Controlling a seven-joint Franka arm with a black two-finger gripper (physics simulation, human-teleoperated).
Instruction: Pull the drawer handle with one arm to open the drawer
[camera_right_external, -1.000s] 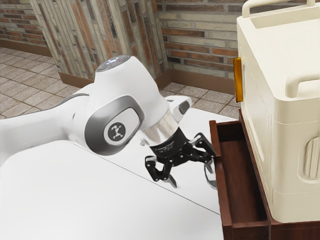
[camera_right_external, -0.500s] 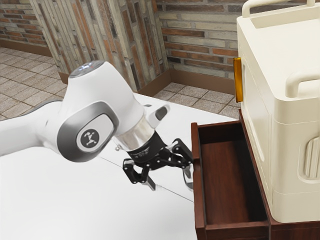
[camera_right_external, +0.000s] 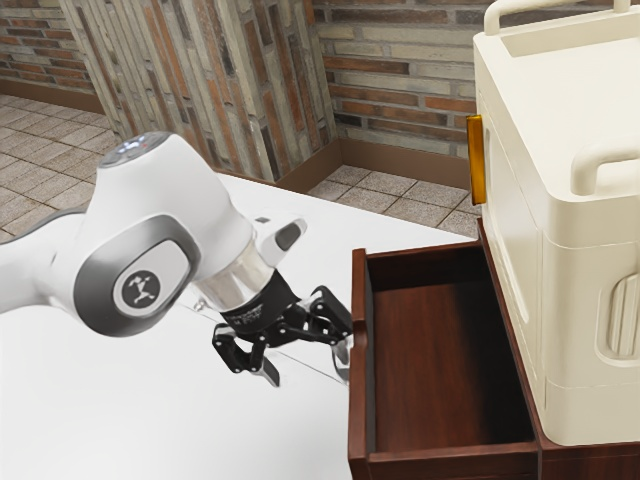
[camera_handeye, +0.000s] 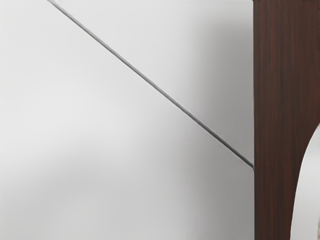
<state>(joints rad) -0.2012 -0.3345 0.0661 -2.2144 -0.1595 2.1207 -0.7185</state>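
- So the drawer (camera_right_external: 430, 360) is sitting open, pulled well out of the dark wood cabinet (camera_right_external: 590, 461), and you can look right down onto its reddish-brown floor.
- Claw check: the black two-finger gripper (camera_right_external: 303, 362) has its fingers spread wide with a real gap between them, so it's not clamped on anything.
- The drawer handle (camera_right_external: 343, 362) is a pale, curved piece on the front panel (camera_right_external: 357, 400), right by the finger closer to the drawer. Can't tell if they're actually touching, tbh.
- The other finger (camera_right_external: 267, 373) hangs over the white table (camera_right_external: 130, 410), well apart from the handle.
- The white arm (camera_right_external: 185, 225) comes in from the exterior view's left, with the hand tilted down toward the drawer front.
- Big cream case (camera_right_external: 580, 220) parked on top of the cabinet, rounded grips up top and an amber strip (camera_right_external: 477, 160) on its side.
- Wrist view has the table with a thin dark seam (camera_handeye: 150, 84) running diagonally up to the drawer's wood, plus the curved handle in front of that wood.
- Background's a brick wall (camera_right_external: 400, 90) and a tiled floor (camera_right_external: 60, 150), pretty cozy setup.
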